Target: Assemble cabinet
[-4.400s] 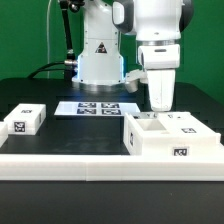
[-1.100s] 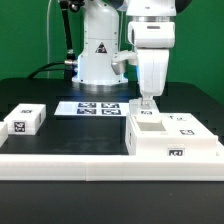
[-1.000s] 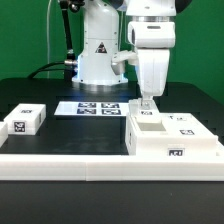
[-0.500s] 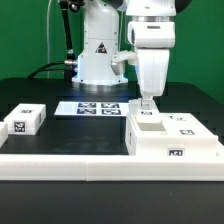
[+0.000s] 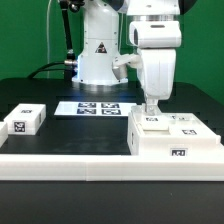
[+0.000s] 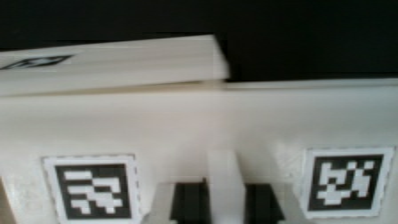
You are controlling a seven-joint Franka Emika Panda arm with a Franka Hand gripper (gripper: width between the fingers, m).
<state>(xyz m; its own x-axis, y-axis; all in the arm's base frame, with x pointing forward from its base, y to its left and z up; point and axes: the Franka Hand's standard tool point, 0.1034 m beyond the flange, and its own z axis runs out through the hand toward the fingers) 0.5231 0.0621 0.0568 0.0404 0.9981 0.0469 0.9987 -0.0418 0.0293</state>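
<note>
The cabinet's large white box stands at the front on the exterior view's right, with tags on its front and top. My gripper points straight down at the box's far rim. In the wrist view the gripper has its two dark fingers closed on a thin white part of a separate panel, between two tags. A tagged white panel lies just beyond the box. A small white tagged block sits apart at the exterior view's left.
The marker board lies flat at the middle back, in front of the robot base. A long white rail edges the table's front. Dark table surface lies between the block and the box.
My gripper has moved a little toward the exterior view's right, and the box has shifted slightly the same way with it. The small block has not moved.
</note>
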